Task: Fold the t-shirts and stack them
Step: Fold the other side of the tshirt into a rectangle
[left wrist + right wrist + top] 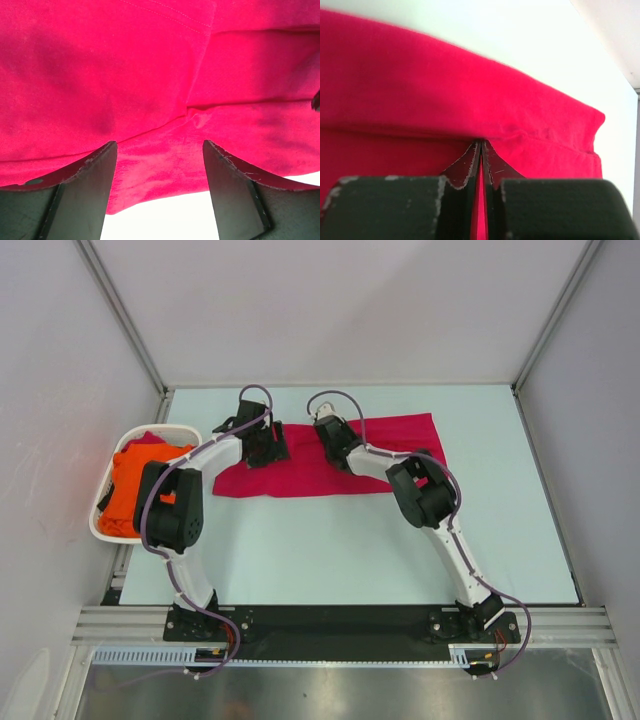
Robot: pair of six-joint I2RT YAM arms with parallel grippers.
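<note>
On my overhead feed the light is bright and even, coming from above. The pale table (350, 550) around the crimson t-shirt (300, 475) carries only faint, soft-edged shadows beside the arms, and the shirt itself shows no glare. In the left wrist feed the shirt is sharp, with smudgy dark shadows on the cloth just above the left gripper (159, 142), while the table below the shirt's hem is blown out to white. In the right wrist feed the shirt looks soft and slightly blurred beyond the right gripper (482, 142), and the table behind it is washed out.
</note>
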